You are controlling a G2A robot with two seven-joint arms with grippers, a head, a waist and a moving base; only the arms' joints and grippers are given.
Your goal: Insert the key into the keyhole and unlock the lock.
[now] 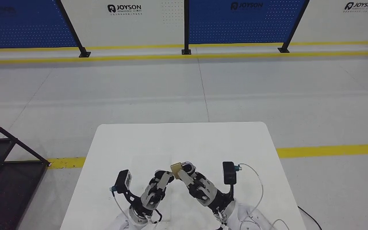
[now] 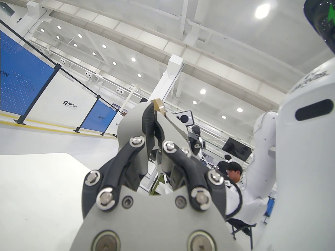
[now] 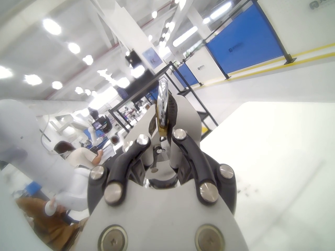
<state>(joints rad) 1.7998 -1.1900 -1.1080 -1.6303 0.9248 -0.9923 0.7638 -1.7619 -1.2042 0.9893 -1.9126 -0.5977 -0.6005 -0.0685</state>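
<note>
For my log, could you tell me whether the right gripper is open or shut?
Shut: the right gripper clamps a brass-and-silver piece between its fingers.

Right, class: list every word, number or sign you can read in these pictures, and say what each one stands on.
lock: no readable print.
key: seen edge-on, nothing readable.
table: no print.
white barrier panels: a logo with a brand name beside it, not copied out here; the smaller line under it is too small to read.
</note>
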